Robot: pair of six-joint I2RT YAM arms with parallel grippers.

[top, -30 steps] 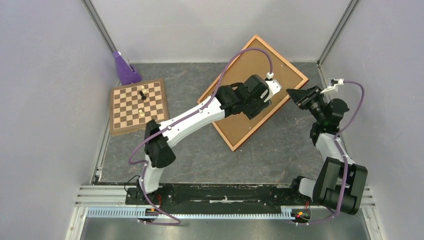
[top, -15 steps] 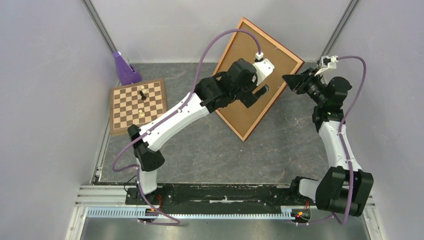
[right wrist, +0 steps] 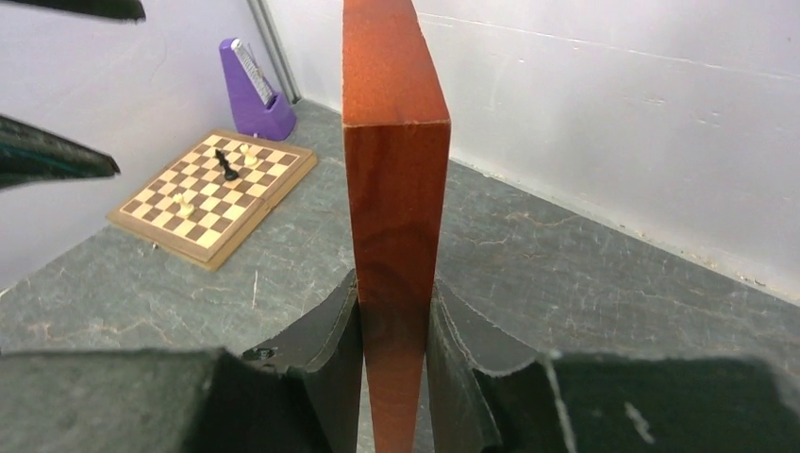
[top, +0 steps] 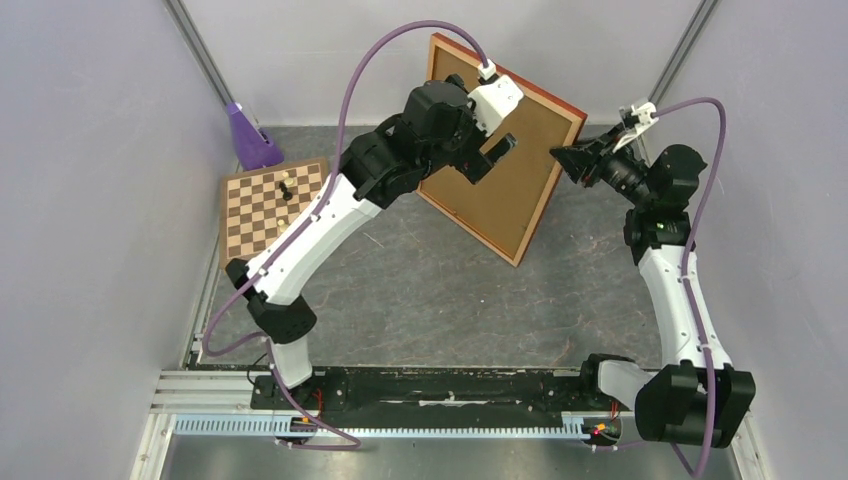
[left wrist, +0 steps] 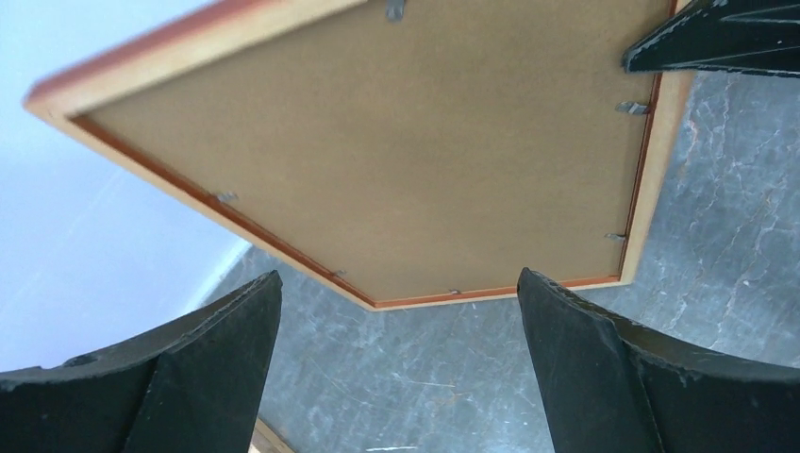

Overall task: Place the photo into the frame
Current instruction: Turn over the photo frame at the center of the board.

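Observation:
The frame (top: 470, 230), thin orange-brown wood, stands tilted almost upright above the table near the back wall. Its back faces the top camera, filled by a brown backing panel (top: 510, 175). My right gripper (top: 562, 158) is shut on the frame's right rail; the right wrist view shows that rail (right wrist: 394, 142) edge-on, pinched between both pads (right wrist: 396, 283). Open wide, my left gripper (top: 488, 158) hovers in front of the panel without touching it. The left wrist view shows the panel (left wrist: 396, 160) and rail (left wrist: 649, 179) beyond the spread fingers (left wrist: 398, 278). The photo is out of view.
A chessboard (top: 275, 205) with a few pieces lies at the left, and a purple metronome (top: 250, 140) stands in the back left corner. Pale walls close in the back and both sides. The table is grey stone-patterned.
The right gripper has swung the frame up from lying low to nearly upright. The left gripper has opened wider and risen toward the back left.

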